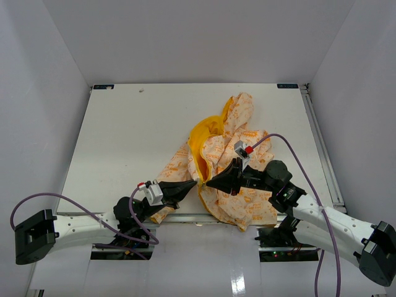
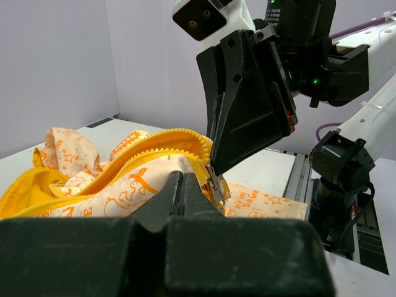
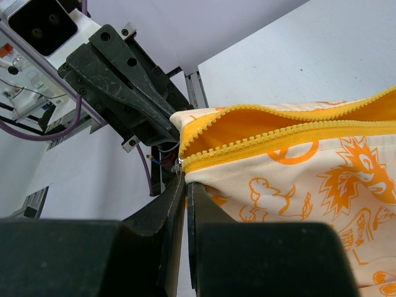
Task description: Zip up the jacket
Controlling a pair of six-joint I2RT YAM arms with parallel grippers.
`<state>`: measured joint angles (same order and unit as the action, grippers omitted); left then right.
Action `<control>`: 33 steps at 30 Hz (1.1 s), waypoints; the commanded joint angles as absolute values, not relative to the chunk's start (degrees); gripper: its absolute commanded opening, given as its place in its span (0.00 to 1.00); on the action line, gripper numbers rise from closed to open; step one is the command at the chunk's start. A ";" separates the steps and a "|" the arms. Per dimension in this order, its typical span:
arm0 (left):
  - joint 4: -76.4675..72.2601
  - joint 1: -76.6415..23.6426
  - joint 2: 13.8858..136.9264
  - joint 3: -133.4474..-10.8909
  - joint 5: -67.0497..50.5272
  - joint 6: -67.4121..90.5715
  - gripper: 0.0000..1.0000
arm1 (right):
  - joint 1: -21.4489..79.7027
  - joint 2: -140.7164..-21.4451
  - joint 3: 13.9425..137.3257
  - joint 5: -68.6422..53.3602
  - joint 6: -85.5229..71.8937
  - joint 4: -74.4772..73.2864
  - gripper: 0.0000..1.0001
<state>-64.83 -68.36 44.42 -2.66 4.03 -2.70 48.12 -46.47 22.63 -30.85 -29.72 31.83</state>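
The cream jacket (image 1: 238, 185) with orange print lies crumpled at the table's front middle, its yellow lining (image 1: 201, 137) showing and the zipper open above the bottom end. My left gripper (image 1: 197, 181) comes in from the left and is shut on the jacket's hem (image 2: 124, 185) just beside the zipper. My right gripper (image 1: 208, 183) faces it from the right, tip to tip. In the left wrist view the right gripper (image 2: 213, 167) pinches the top of the silver zipper slider (image 2: 218, 185). In the right wrist view the yellow zipper teeth (image 3: 260, 143) run away from the right gripper (image 3: 186, 179).
The white table (image 1: 124, 142) is boxed in by pale walls on three sides. A metal rail (image 1: 322, 148) runs along its right edge. The jacket's lower part hangs over the table's front edge (image 1: 185, 216), between the two arm bases.
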 commanded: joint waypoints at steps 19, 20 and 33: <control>-67.05 -68.29 44.93 4.48 4.21 -3.25 0.00 | 47.90 -46.41 22.59 -32.97 -30.42 35.86 0.08; -66.98 -68.29 45.22 4.41 4.14 -3.25 0.00 | 47.90 -46.41 22.59 -33.04 -30.49 35.86 0.08; -67.51 -68.29 44.20 5.23 3.21 -3.28 0.00 | 47.76 -46.35 22.18 -31.65 -30.64 35.63 0.08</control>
